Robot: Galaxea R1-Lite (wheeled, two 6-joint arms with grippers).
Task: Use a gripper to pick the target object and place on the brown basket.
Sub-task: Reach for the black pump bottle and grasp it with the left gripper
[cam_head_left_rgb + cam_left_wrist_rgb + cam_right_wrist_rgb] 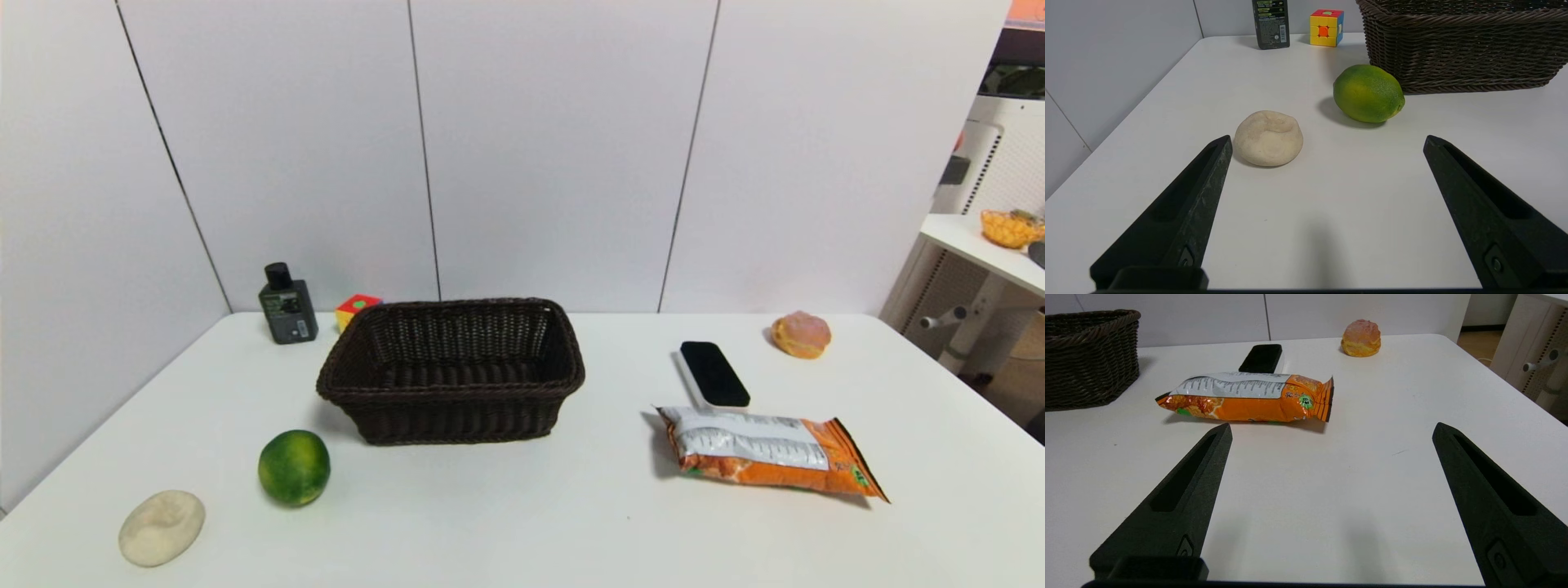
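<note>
The dark grey bottle (287, 305) with a black cap stands upright at the table's far left, left of the brown wicker basket (451, 371). It also shows in the left wrist view (1271, 23), far ahead, with the basket (1461, 45) beside it. My left gripper (1327, 141) is open and empty, low over the table's near left, short of the beige lump. My right gripper (1331, 430) is open and empty over the near right, short of the snack bag. Neither gripper shows in the head view.
A multicoloured cube (357, 310) sits between bottle and basket. A green lime (294, 466) and a beige lump (162, 527) lie at the near left. An orange snack bag (767, 451), a flat black slab (714, 373) and a bun (801, 334) lie at the right.
</note>
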